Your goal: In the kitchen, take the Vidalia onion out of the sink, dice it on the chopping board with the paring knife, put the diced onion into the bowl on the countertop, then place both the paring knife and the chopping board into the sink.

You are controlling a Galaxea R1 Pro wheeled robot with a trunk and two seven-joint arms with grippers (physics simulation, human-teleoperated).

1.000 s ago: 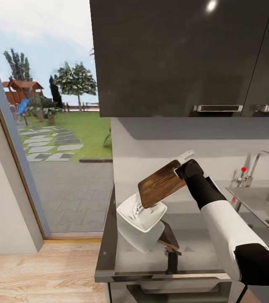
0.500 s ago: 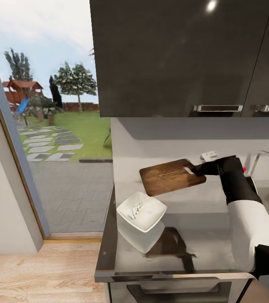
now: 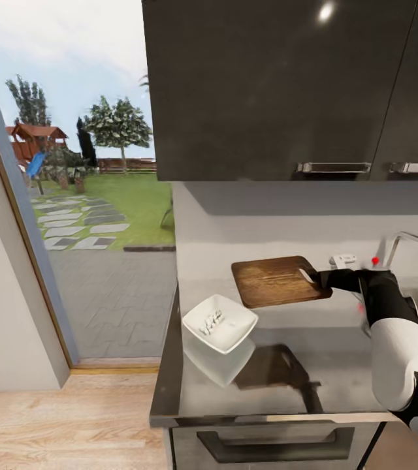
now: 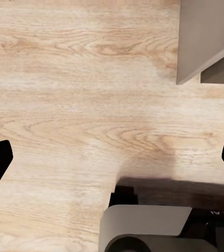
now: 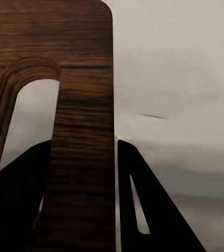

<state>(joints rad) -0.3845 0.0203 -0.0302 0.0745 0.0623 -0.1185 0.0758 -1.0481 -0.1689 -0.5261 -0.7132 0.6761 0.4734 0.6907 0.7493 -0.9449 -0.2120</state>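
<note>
The brown chopping board hangs level above the grey countertop, behind and to the right of the bowl. My right gripper is shut on its handle end. In the right wrist view its two dark fingers pinch the wooden strip beside the handle hole of the chopping board. The white bowl rests near the countertop's left edge and holds small pale diced onion pieces. My left gripper is open over wooden floor with nothing between its fingertips. The paring knife is out of view.
A chrome faucet stands at the right, just past the board. Dark upper cabinets hang overhead. A glass door to a garden is on the left. Below are a drawer handle and my base.
The board was tilted steeply over the bowl; it has since levelled out and travelled right, toward the faucet, still in my right gripper. The camera has shifted slightly.
</note>
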